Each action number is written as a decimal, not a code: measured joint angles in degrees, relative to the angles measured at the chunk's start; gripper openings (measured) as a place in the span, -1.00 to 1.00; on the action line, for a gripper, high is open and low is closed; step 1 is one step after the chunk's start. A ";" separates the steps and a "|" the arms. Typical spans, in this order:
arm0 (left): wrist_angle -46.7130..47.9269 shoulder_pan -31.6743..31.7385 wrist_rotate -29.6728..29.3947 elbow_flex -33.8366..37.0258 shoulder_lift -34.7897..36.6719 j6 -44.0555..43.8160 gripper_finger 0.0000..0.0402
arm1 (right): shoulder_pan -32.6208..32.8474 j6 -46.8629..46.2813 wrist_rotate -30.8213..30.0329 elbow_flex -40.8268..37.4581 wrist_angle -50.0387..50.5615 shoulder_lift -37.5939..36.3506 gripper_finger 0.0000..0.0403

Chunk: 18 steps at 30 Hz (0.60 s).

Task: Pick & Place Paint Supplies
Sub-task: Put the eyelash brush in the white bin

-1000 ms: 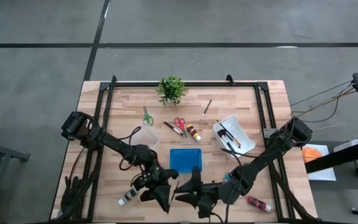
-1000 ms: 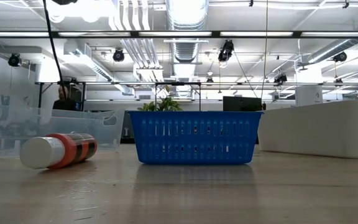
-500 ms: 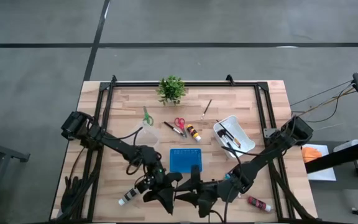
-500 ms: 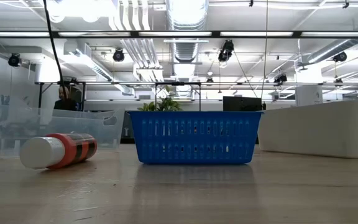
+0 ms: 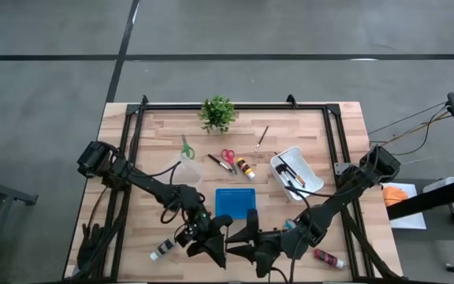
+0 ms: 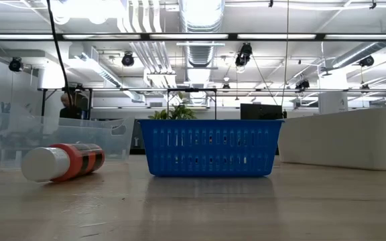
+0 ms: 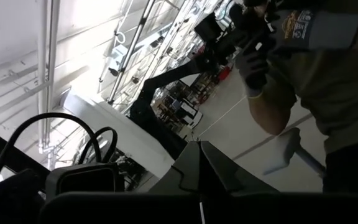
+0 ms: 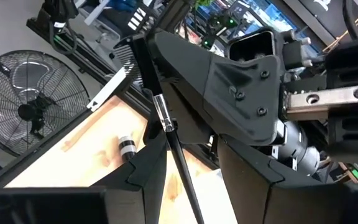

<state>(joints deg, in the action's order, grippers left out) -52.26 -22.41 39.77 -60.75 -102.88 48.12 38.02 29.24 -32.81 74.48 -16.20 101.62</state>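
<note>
A thin black brush (image 8: pixel 178 158) with a silver ferrule is held in the air above the table's near edge. My left gripper (image 5: pixel 221 237) is shut on its upper end; the same gripper (image 8: pixel 151 40) shows in the right wrist view and again in its own view (image 7: pixel 199 155). My right gripper (image 8: pixel 194 186) faces it, also seen from above (image 5: pixel 243 241). It is open, with a finger on either side of the brush's handle. Whether a finger touches the handle I cannot tell. Neither gripper shows in the low view. My left gripper pinches the brush's end beyond the ferrule (image 8: pixel 143 59) between its two shut fingers. The fingers lie roughly along the brush. The brush is lifted clear of the table and slants from that hold down between my right gripper's fingers.
A blue basket (image 5: pixel 235 202) stands mid-table, a white bin (image 5: pixel 296 172) to its right, a clear tub (image 5: pixel 186 175) to its left. Bottles lie at near left (image 5: pixel 162 251) and near right (image 5: pixel 328 258). Scissors (image 5: pixel 227 156), a bottle (image 5: pixel 246 168), another brush (image 5: pixel 262 139) and a plant (image 5: pixel 217 113) lie farther back.
My left gripper has turned at the wrist, and its fingers have swung toward the right gripper, bringing the brush with them. Both hands have otherwise kept their place above the near edge.
</note>
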 joint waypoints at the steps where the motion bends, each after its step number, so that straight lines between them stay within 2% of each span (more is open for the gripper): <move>1: 0.27 0.00 -0.32 0.00 0.04 0.85 -0.99 | 0.00 -0.21 -0.21 0.00 0.11 -0.02 -0.30; 8: 6.38 -0.06 -4.03 0.08 2.87 5.05 -0.99 | -0.03 -2.57 0.38 -0.04 2.43 -1.29 -0.30; 18: 7.21 -0.09 -3.81 0.13 3.83 6.92 -0.99 | 0.19 -2.69 2.07 -0.04 2.46 -1.51 -0.30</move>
<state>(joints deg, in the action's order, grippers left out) -45.06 -22.50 35.97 -60.62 -99.04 55.03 38.21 26.56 -30.74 74.43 -13.74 100.12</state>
